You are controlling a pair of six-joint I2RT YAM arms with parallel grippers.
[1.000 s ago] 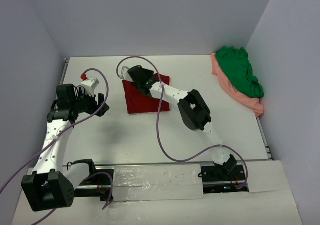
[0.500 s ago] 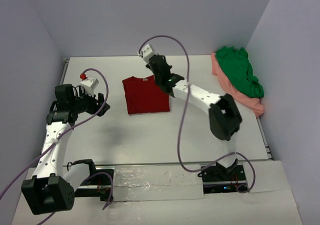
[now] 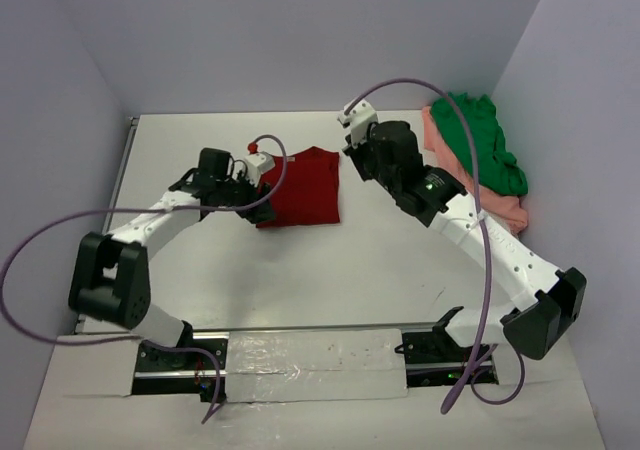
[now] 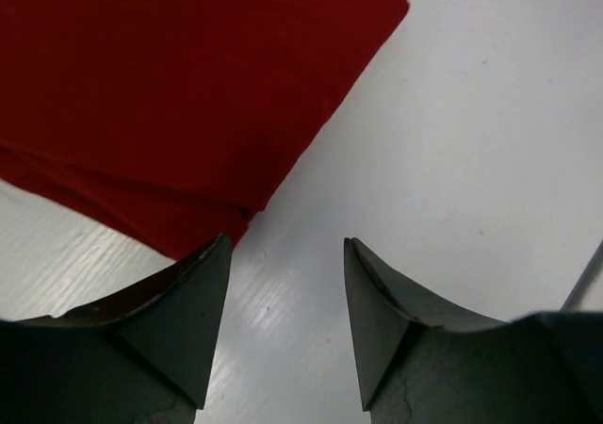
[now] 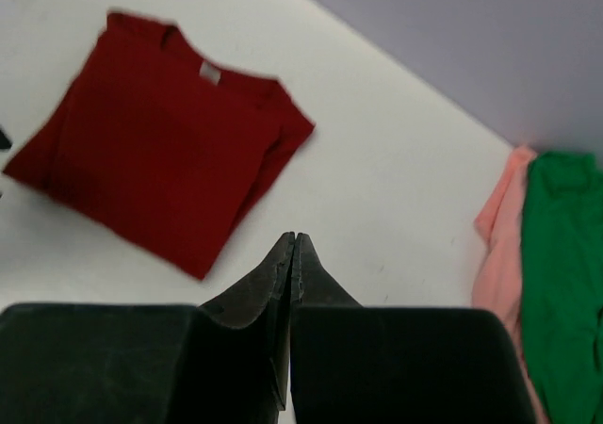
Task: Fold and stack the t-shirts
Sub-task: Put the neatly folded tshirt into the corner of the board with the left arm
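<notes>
- folded dark red cotton t-shirt (image 3: 305, 185) lay flat on the white table (image 3: 400, 260)
- left gripper (image 4: 285, 254) sat at its corner, jaws apart, empty
- right gripper (image 5: 294, 245) was pinched closed, empty
- bright green t-shirt (image 3: 480, 140) lay bunched on the salmon pink t-shirt (image 3: 505, 208), far right

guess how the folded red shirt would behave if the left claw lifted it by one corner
Likely floppy: the dark red t-shirt lies flat in thin soft layers, so a lifted corner would probably drape and unfold. Probably light, being thin cloth. Pushed, it may bunch rather than slide whole.
</notes>
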